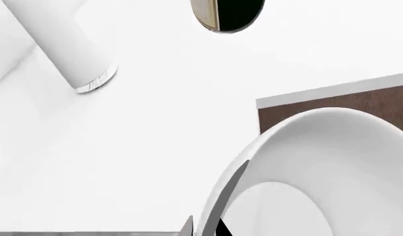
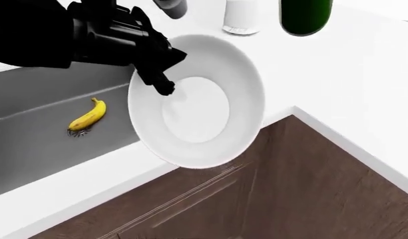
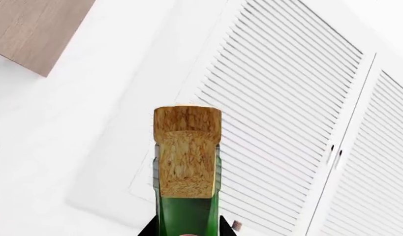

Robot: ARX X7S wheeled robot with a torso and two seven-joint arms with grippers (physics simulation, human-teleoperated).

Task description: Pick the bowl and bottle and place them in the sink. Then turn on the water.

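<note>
Now holding the bowl (image 2: 197,99) tipped up in the pinched left claw (image 2: 165,87), near the sink (image 2: 31,134); could slip and fall. Right claw: cannot tell.

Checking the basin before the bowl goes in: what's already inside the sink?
A yellow banana lies on the floor of the sink. The left gripper and the tilted bowl cover the basin's right part, so that area cannot be checked.

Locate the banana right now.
Head view: the banana lies on the floor of the sink, at the view's left, beside and below the tilted bowl that the left gripper holds by its rim.
</note>
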